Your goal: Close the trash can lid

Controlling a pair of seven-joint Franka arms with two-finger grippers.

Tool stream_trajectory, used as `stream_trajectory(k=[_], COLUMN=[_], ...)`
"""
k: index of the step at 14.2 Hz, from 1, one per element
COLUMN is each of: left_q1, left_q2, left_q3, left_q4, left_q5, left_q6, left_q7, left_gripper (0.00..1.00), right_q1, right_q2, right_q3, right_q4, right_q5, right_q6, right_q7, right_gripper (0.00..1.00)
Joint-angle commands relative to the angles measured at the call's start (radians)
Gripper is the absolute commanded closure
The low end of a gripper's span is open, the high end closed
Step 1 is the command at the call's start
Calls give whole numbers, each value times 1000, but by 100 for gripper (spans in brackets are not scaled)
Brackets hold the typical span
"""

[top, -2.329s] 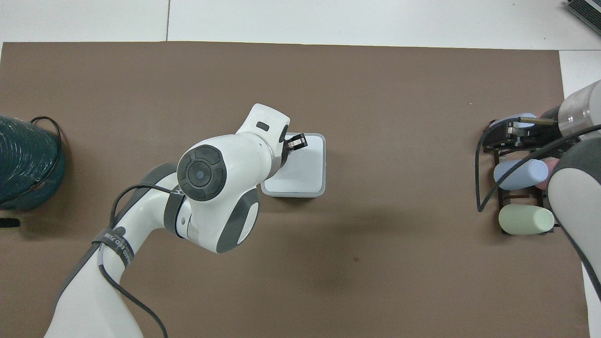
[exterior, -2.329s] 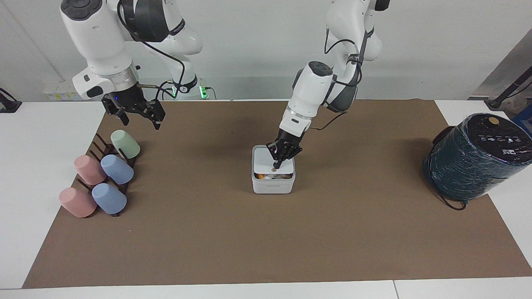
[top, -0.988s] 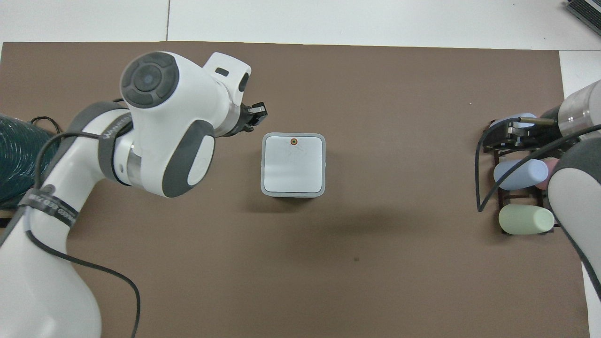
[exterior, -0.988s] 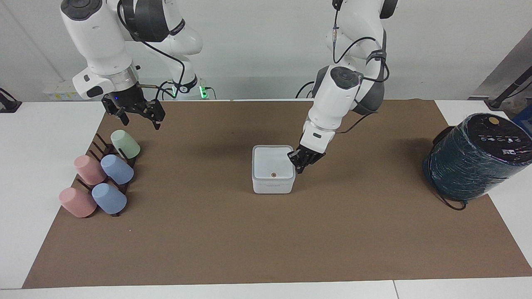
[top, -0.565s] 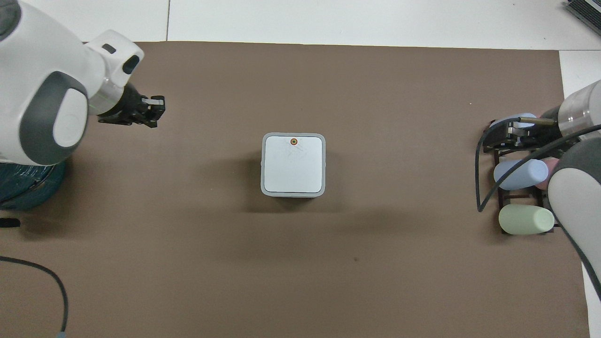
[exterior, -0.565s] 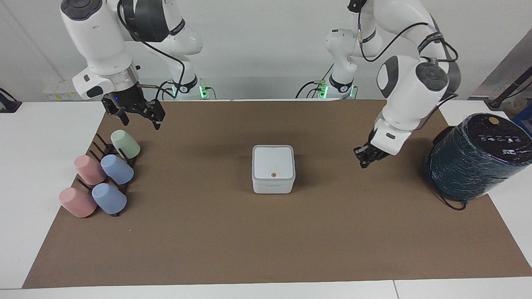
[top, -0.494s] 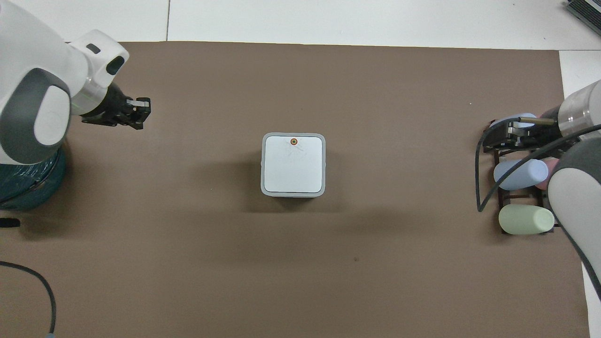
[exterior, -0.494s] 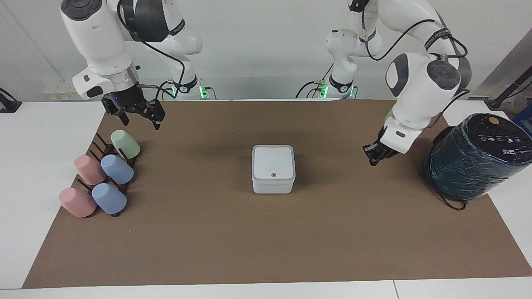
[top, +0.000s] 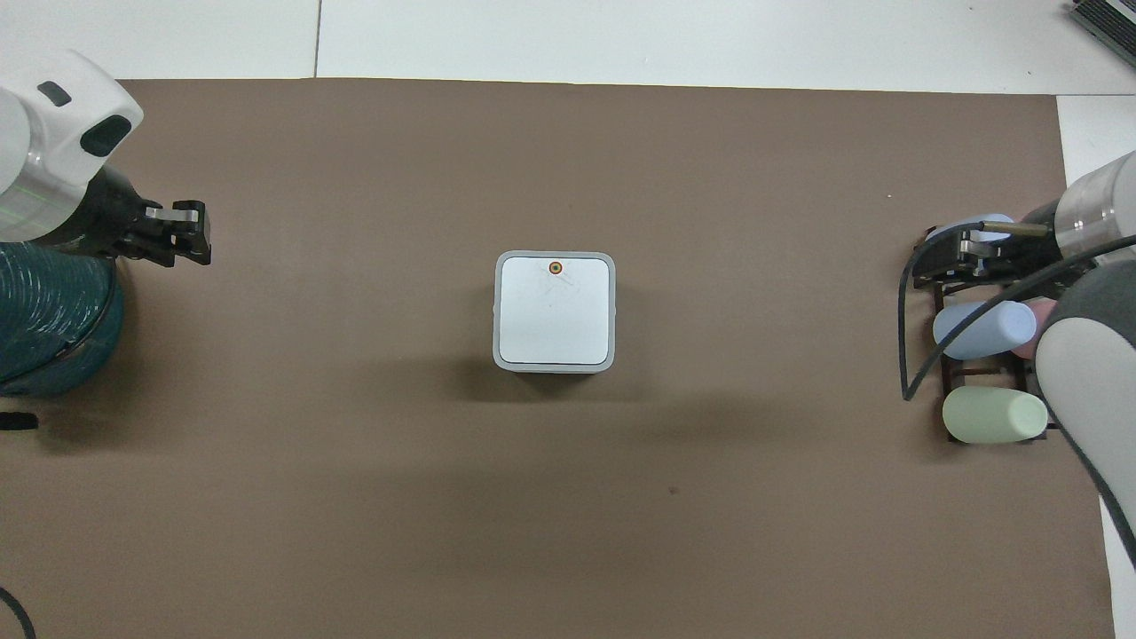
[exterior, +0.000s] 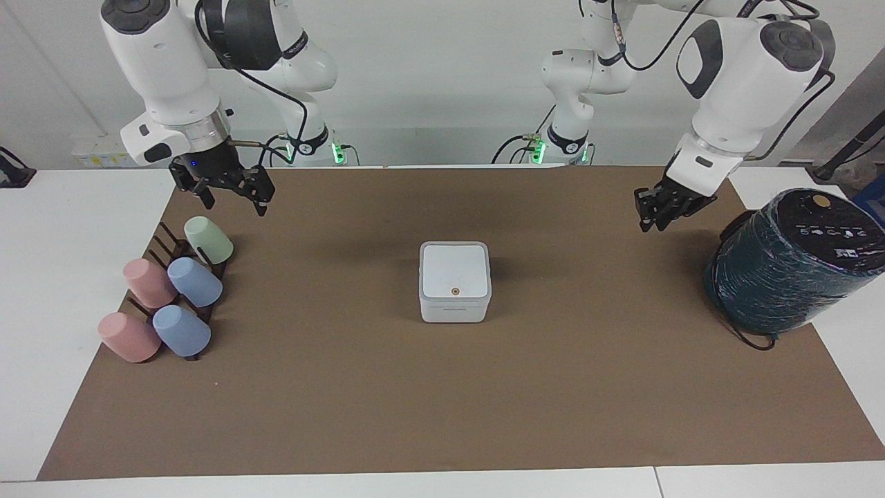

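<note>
The trash can (exterior: 454, 310) is a small white square bin in the middle of the brown mat; it also shows in the overhead view (top: 496, 355). Its lid (exterior: 455, 268) lies flat and shut on the can, brownish button (exterior: 455, 291) on top; the lid shows in the overhead view too (top: 556, 315). My left gripper (exterior: 650, 218) is partly open and empty, up in the air over the mat beside the dark-teal cylinder, well apart from the can; it also shows in the overhead view (top: 193, 234). My right gripper (exterior: 234, 199) is open and empty over the cup rack, waiting.
A large dark-teal wrapped cylinder (exterior: 788, 270) stands at the left arm's end of the table. A dark rack (exterior: 181, 243) with pink, blue and green cups lying on it stands at the right arm's end. The brown mat (exterior: 442, 401) covers the table.
The lid went from slightly ajar under my left gripper to flat shut. My left gripper then let off, moved away toward the cylinder and rose. The right arm has not moved.
</note>
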State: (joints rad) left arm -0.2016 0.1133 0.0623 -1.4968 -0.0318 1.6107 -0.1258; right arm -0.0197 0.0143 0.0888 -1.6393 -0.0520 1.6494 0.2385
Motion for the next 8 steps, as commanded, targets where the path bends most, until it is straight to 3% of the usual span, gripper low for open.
stream_trajectory(k=[1, 8], left_q1=[-5, -1], left_q2=[-11, -14], left_q3=[-6, -2], left_q4=[-6, -6], left_q5=[26, 26], left_q6=[0, 18], left_q7=[84, 155], left_gripper=[0, 0], right_q1=[-14, -14], right_q2=[-19, -19], right_q3=[8, 8], right_q4=[-19, -19], right_q5=[11, 12], right_q6=[-2, -2], right_q7=[-19, -21], right_gripper=[0, 0])
